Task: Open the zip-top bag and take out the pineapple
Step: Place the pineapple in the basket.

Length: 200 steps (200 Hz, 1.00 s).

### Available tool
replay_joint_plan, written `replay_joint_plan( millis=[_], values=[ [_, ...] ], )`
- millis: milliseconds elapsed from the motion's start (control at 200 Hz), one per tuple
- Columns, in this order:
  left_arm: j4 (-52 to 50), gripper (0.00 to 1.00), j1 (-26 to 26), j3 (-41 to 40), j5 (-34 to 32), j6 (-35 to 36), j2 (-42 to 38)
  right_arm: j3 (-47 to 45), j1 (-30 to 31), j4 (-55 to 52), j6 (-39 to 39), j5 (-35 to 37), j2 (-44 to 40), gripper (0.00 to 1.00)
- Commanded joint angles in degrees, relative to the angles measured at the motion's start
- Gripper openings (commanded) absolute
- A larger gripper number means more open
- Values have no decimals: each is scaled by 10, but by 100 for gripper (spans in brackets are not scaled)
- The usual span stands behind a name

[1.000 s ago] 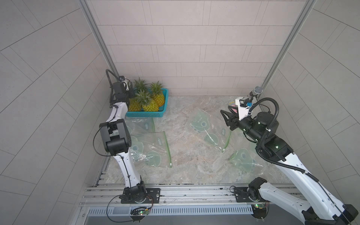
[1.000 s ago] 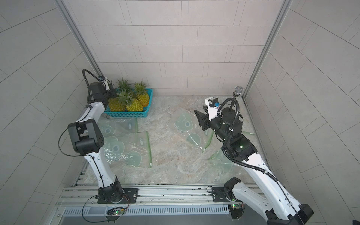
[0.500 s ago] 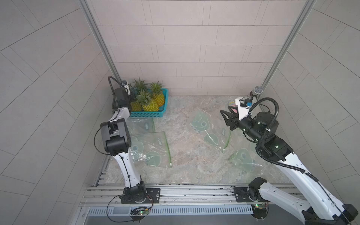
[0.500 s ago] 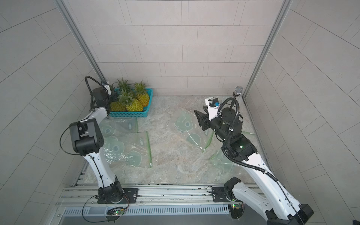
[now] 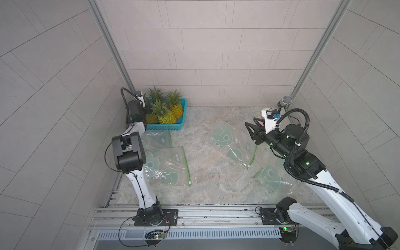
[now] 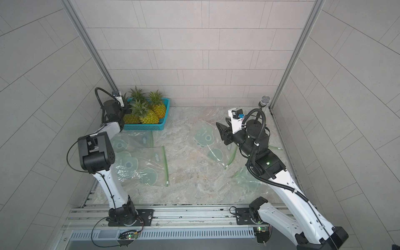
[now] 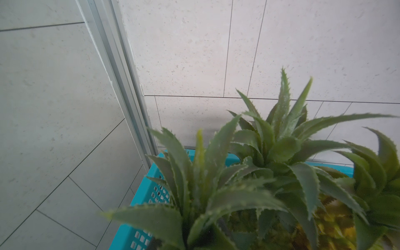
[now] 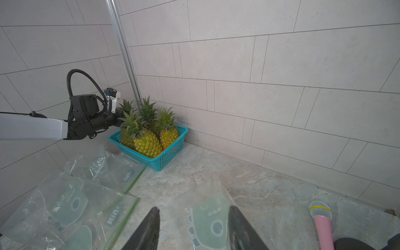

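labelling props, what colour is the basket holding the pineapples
Teal blue basket, clearest in the right wrist view.

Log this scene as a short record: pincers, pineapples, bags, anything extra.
pineapples: all in the teal basket in the far corner; none seen in a bag
left pincer: at that basket, tips hidden by leaves; open or shut unclear
right pincer: open, empty, above a zip-top bag
other bags: lying flat on the table, apparently empty
extra: pink microphone on the table near the right arm
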Motion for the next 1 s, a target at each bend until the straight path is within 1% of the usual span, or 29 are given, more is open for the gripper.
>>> replay_joint_plan(
  millis=[0, 115, 175, 220, 275, 355, 425, 505, 560, 700, 851, 996],
  values=[
    [-51, 23, 4, -18, 5, 1, 4, -5, -2, 3, 8, 5, -4, 52],
    [-52, 30, 4, -20, 8, 4, -6, -6, -2, 4, 9, 6, -3, 52],
    [-53, 37, 4, -22, 12, 4, -12, -6, -2, 3, 9, 6, -3, 52],
    [-53, 46, 4, -24, 12, 7, -18, -7, -2, 4, 9, 6, -4, 52],
    [-52, 55, 4, -27, 13, 11, -27, -6, -2, 3, 10, 6, -4, 52],
    [-53, 72, 4, -29, 11, 17, -37, -6, -2, 3, 9, 6, -4, 52],
    [-53, 84, 4, -29, 9, 21, -46, -7, -2, 3, 10, 7, -4, 53],
    [-55, 92, 4, -29, 8, 24, -56, -8, -2, 3, 10, 6, -4, 52],
    [-56, 95, 5, -30, 6, 25, -64, -8, -2, 3, 10, 6, -3, 52],
    [-59, 98, 5, -36, -3, 25, -85, -10, -2, 3, 12, 6, -4, 52],
    [-69, 99, 4, -40, -25, 21, -113, -12, -2, 3, 12, 11, -5, 52],
    [-87, 99, 4, -41, -30, 15, -145, -16, -2, 7, 13, 16, -4, 53]
  ],
)
